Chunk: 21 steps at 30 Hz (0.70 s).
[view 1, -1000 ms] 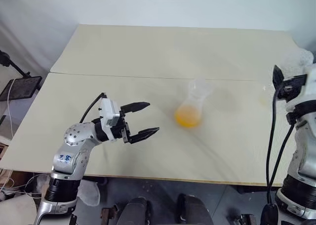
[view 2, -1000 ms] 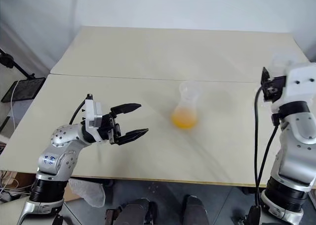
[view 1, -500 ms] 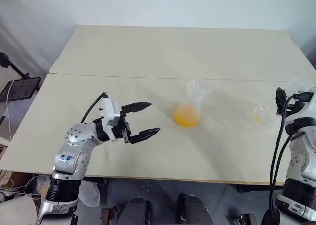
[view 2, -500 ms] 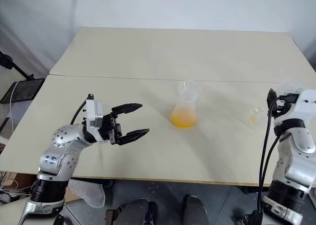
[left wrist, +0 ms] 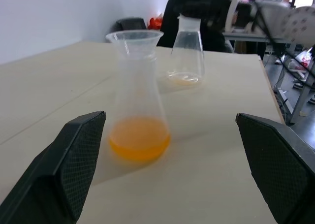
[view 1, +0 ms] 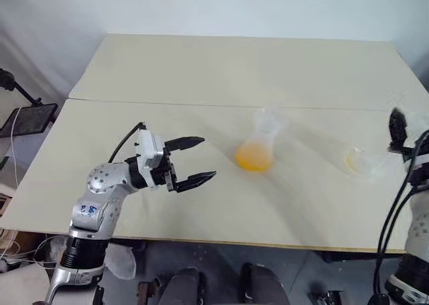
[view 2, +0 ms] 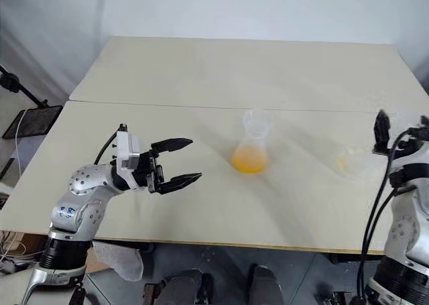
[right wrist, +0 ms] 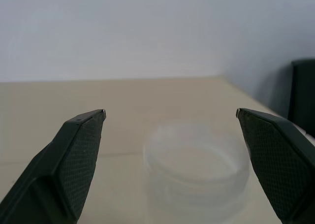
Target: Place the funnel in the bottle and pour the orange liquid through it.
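Now: the bottle (view 1: 256, 151) stands upright at mid-worktop (view 1: 201, 77), the funnel (left wrist: 134, 37) seated in its neck and the orange liquid (left wrist: 139, 144) pooled in its base.
Second vessel: a spare flask (left wrist: 186, 59) stands upright on the robot's right side, well apart from the bottle, with only an orange trace at its bottom.
Key relation: the flask sits just beside the right hand (right wrist: 171, 112), on its inner side towards the bottle; the bottle lies straight ahead of the left hand (view 1: 208, 159), near it but not touching.
Long axis: both vessels are vertical, necks up.
Nearer arm: the left for the bottle, the right for the flask.
Left hand: fingers spread wide and empty, pointing roughly level across the worktop at the bottle.
Right hand: fingers spread wide with nothing between them, raised at the worktop's right edge; a clear round rim shows low ahead of them.
Progress: the pour looks done, judging by where the liquid lies.
Next move: probably drawing the right arm clear without brushing the flask.
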{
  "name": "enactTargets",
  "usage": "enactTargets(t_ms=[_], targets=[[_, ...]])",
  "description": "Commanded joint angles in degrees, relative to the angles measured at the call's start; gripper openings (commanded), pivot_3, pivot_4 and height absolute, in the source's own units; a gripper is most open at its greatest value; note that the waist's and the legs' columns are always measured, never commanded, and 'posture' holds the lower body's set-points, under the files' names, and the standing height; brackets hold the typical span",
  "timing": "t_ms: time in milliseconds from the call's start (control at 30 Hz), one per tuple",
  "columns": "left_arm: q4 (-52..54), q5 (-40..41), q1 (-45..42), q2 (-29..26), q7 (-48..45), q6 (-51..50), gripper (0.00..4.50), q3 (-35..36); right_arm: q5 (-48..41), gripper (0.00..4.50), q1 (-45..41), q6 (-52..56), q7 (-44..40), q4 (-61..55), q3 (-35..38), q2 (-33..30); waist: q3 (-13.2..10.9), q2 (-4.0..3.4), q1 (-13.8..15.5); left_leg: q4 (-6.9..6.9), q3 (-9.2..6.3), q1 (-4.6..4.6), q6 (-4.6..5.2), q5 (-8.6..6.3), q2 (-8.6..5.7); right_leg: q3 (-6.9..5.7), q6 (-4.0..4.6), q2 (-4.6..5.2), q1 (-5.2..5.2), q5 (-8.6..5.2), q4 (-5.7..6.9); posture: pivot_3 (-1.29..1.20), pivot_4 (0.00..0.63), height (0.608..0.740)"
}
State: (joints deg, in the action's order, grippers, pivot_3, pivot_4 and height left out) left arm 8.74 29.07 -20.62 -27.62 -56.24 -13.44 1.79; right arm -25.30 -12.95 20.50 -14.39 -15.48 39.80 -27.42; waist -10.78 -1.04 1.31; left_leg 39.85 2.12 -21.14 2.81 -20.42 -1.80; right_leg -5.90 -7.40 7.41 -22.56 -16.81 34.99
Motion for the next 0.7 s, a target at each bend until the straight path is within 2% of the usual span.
enactTargets(t_ms=[33,167,200,300,367,500,700], targets=[[-2.72,-0.51,-1.61,-0.87,-1.11,2.66,4.5,1.59,-4.86,4.47,2.36,-0.28,-1.71,-5.75,4.29,-2.13,0.0,0.0,0.04,0.0,-0.02,0.0,0.0,0.0,0.0,-0.02,0.0,-0.01,0.0,0.0,0.0,0.0,0.15,0.74],[-4.1,-0.33,-1.43,-1.06,-1.8,3.48,4.5,1.75,-10.06,4.47,6.16,-7.03,-10.2,-8.85,7.49,-3.81,0.0,0.0,0.02,-0.01,0.01,-0.01,0.02,-0.01,-0.03,0.01,-0.01,0.02,0.02,0.0,-0.03,0.0,0.15,0.74],[-4.39,-0.37,-1.25,-1.22,-1.93,3.63,4.5,1.78,-11.4,4.47,7.12,-5.41,-10.51,-9.13,8.0,-4.82,0.0,0.0,0.02,-0.02,0.02,0.0,0.02,-0.01,-0.03,0.01,-0.01,0.02,0.02,0.0,-0.05,0.0,0.15,0.74],[-5.4,-1.16,-0.47,-2.58,-1.96,4.21,4.5,2.63,-15.74,4.47,14.34,-0.67,-19.94,-13.34,7.05,-11.5,0.0,0.01,0.03,-0.02,0.02,0.0,0.03,-0.01,-0.02,0.01,-0.01,0.03,0.02,0.0,-0.04,0.0,0.15,0.74],[-5.7,-1.17,-0.32,-3.2,-1.79,4.11,4.5,2.92,-16.04,4.47,18.52,0.0,-24.0,-15.16,5.43,-14.02,0.0,0.01,0.08,-0.03,0.01,0.0,0.04,-0.01,0.02,0.01,0.0,0.03,0.03,0.0,-0.07,0.0,0.15,0.74],[-5.56,-2.99,2.4,-6.51,-2.77,6.03,4.5,4.15,-10.9,4.47,29.22,-11.73,-40.1,-13.5,-0.44,-13.24,0.03,0.14,0.05,-0.07,-0.04,0.06,0.05,-0.02,0.06,0.07,0.0,0.01,0.16,0.0,-0.23,0.0,0.15,0.74],[-4.39,-3.33,6.38,-8.54,-3.54,7.62,4.5,4.43,-13.3,4.47,33.99,-13.73,-53.72,-7.35,-0.49,-16.83,0.0,0.12,0.17,-0.05,0.0,0.05,0.2,-0.07,-0.05,0.08,-0.04,0.16,0.19,0.02,-0.36,0.0,0.15,0.74]])
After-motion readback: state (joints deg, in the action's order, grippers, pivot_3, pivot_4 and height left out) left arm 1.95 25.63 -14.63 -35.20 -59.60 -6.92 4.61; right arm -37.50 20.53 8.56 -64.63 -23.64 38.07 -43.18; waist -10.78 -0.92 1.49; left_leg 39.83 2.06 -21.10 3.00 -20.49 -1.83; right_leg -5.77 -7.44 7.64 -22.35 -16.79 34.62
